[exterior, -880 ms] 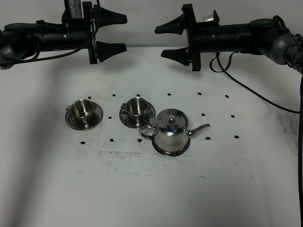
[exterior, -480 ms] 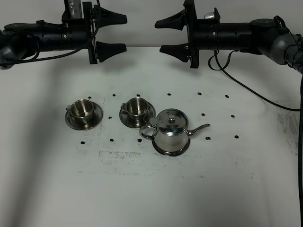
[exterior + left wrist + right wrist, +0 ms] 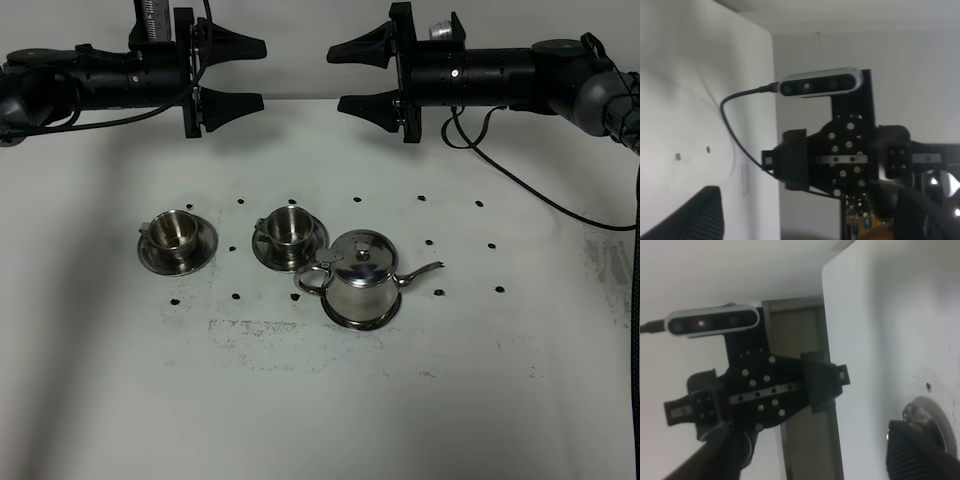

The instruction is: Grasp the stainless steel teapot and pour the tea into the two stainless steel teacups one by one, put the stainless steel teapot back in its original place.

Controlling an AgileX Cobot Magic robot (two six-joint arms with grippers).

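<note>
On the white counter [image 3: 300, 400], mid-frame, I'd take the slick, rigid stainless steel teapot [image 3: 360, 285] by its loop handle [image 3: 304, 281]; left fingers [image 3: 235, 45] and right fingers [image 3: 358, 50] gape empty.

A silver camera bar [image 3: 820, 82] sits upper centre above a black screw-studded bracket [image 3: 845, 150]. A ribbed black finger [image 3: 690, 217] fills the lower left.
</note>
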